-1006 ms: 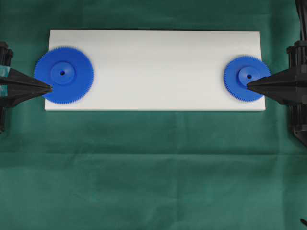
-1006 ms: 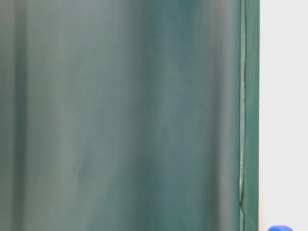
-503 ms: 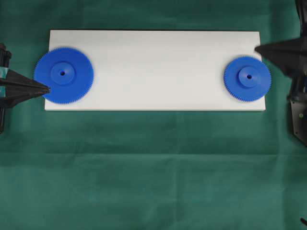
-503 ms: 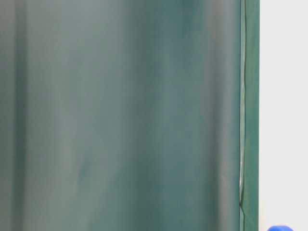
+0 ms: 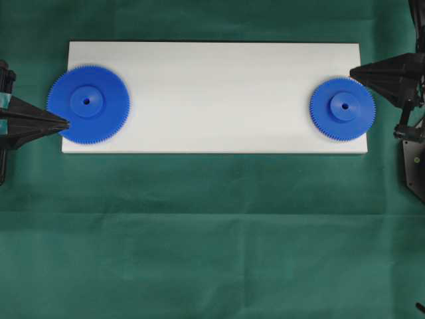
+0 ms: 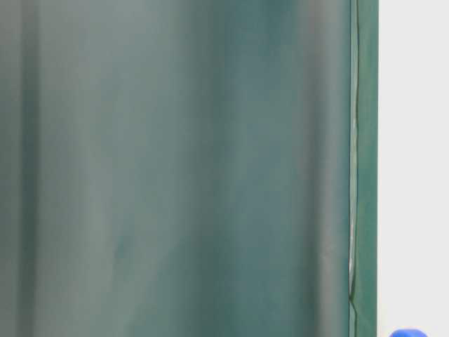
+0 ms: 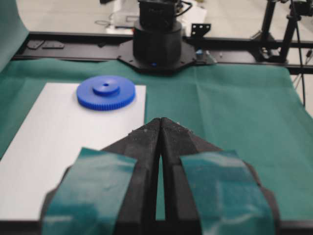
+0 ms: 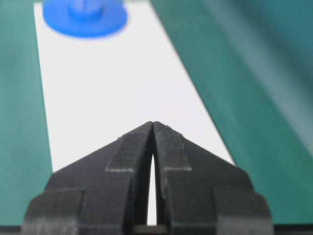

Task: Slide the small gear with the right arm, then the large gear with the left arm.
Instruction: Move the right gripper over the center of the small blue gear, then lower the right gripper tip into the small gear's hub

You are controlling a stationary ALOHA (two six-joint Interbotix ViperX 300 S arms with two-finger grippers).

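**Both hands pinched to a point, both gears lying free on the white board**

Overhead view: a white board (image 5: pixel 212 93) lies on the green cloth (image 5: pixel 212 232) that covers the worktop. The large gear (image 5: pixel 88 104) sits flat at the board's left end, its toothed rim overhanging the board's left edge. The left hand (image 5: pixel 65 123) points at it from the left, its tip at the gear's lower-left rim; contact cannot be judged from here. Teal tape (image 5: pixel 5 100) shows on the left arm at the picture's edge. The small gear (image 5: pixel 342 108) lies flat near the board's right end. The right hand (image 5: pixel 354 68) sits beside the board's far right corner, its tip apart from the small gear and beyond its upper-right rim.

Table-level view: a green backdrop (image 6: pixel 175 168) takes up most of the picture, blurred. A sliver of a blue gear (image 6: pixel 407 333) shows in one corner against the white board; which gear it is cannot be told.

Left wrist view: the left hand (image 7: pixel 160 120) has its two black fingers pressed together at the tip, holding nothing, with teal tape wrapped behind them. Ahead lies the small gear (image 7: pixel 106 92) at the far end of the white board, in front of the right arm's black base (image 7: pixel 157 41).

Right wrist view: the right hand (image 8: pixel 153 123) is likewise narrowed to a point, fingertips meeting, with only a thin slit further back, and empty. At the far end of the board lies the large gear (image 8: pixel 84 15), blurred.
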